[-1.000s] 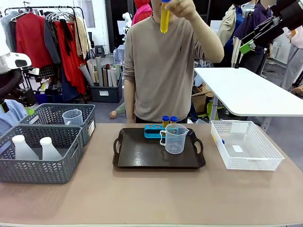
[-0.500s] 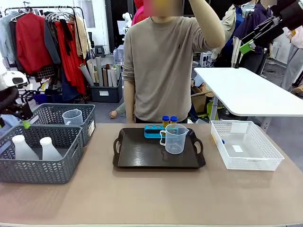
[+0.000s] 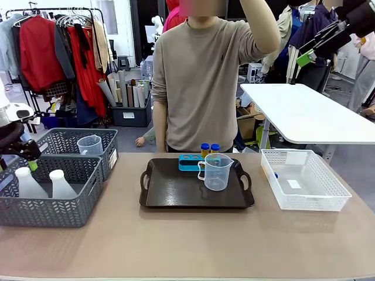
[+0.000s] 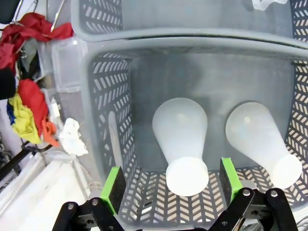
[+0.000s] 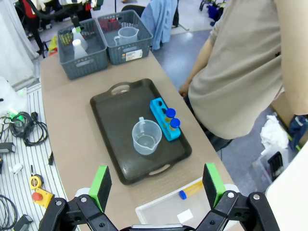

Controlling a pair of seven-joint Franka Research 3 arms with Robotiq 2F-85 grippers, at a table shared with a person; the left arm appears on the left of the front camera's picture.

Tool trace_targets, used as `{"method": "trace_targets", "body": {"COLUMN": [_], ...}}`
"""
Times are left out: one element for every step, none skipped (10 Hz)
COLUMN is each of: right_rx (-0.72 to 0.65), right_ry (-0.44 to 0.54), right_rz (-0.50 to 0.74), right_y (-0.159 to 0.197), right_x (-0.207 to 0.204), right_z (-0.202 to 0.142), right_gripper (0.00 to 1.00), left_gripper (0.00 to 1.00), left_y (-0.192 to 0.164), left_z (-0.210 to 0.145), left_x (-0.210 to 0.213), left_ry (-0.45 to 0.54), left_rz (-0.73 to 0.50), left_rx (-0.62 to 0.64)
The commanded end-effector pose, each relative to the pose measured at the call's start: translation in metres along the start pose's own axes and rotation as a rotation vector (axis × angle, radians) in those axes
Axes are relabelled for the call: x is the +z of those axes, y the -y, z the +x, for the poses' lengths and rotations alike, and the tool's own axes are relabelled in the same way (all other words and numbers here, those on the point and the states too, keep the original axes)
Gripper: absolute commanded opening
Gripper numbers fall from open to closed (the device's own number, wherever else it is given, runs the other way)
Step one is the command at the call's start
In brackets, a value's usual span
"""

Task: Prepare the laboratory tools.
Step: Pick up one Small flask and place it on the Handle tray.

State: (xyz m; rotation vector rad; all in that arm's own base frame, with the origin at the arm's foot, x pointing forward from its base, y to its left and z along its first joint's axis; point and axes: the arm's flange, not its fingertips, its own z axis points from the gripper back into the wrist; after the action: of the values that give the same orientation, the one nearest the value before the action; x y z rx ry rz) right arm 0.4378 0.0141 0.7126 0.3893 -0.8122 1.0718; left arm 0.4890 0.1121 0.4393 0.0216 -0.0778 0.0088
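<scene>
Two flasks (image 4: 180, 130) in grey basket (image 4: 108, 96); two tubes (image 3: 205, 148) in rack (image 3: 187, 163); left gripper (image 4: 171, 168), right gripper (image 5: 155, 179) apart.

Tray centre, baskets either side.
On the tray (image 3: 176, 193), the beaker (image 3: 215, 171) stands before the rack (image 3: 188, 162); two flasks (image 3: 26, 182) sit in the lower-left basket (image 3: 47, 213); the right-side basket (image 3: 307, 205) stands apart.

1. The person's raised arm (image 3: 261, 26) is cut off at the wrist by the front view's top edge.
2. The two blue-capped tubes (image 3: 210, 147) and the blue rack (image 3: 188, 161) are partly hidden behind the beaker (image 3: 215, 171).
3. The lone tube (image 5: 192, 189) in the white lattice basket (image 3: 328, 202) is partly hidden behind the basket's wall in the front view.
4. In the left wrist view, a pale thing (image 4: 269, 4) in the far grey basket (image 4: 91, 14) is cut off by the top edge and cannot be identified.
</scene>
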Motion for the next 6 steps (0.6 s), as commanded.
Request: {"method": "trace_targets", "body": {"right_rx": [0.006, 0.006, 0.006, 0.006, 0.006, 0.006], "right_ry": [0.01, 0.01, 0.01, 0.01, 0.01, 0.01], "right_rz": [0.004, 0.004, 0.004, 0.004, 0.004, 0.004], "right_y": [0.0, 0.0, 0.0, 0.0, 0.0, 0.0], "right_x": [0.001, 0.001, 0.001, 0.001, 0.001, 0.001], "right_z": [0.002, 0.002, 0.002, 0.002, 0.002, 0.002], "right_gripper": [1.0, 1.0, 1.0, 1.0, 1.0, 1.0], "left_gripper": [1.0, 1.0, 1.0, 1.0, 1.0, 1.0], "left_y": [-0.003, -0.003, -0.003, -0.004, -0.004, -0.003], "left_z": [-0.003, -0.002, -0.003, -0.004, -0.003, -0.003], "left_x": [-0.007, -0.011, -0.014, -0.015, -0.018, -0.018], "left_ry": [0.014, 0.009, 0.006, 0.002, 0.0, 0.001], "left_rz": [-0.024, -0.028, -0.027, -0.026, -0.03, -0.032], "left_rx": [-0.002, 0.0, -0.001, -0.001, 0.0, 0.001]}}
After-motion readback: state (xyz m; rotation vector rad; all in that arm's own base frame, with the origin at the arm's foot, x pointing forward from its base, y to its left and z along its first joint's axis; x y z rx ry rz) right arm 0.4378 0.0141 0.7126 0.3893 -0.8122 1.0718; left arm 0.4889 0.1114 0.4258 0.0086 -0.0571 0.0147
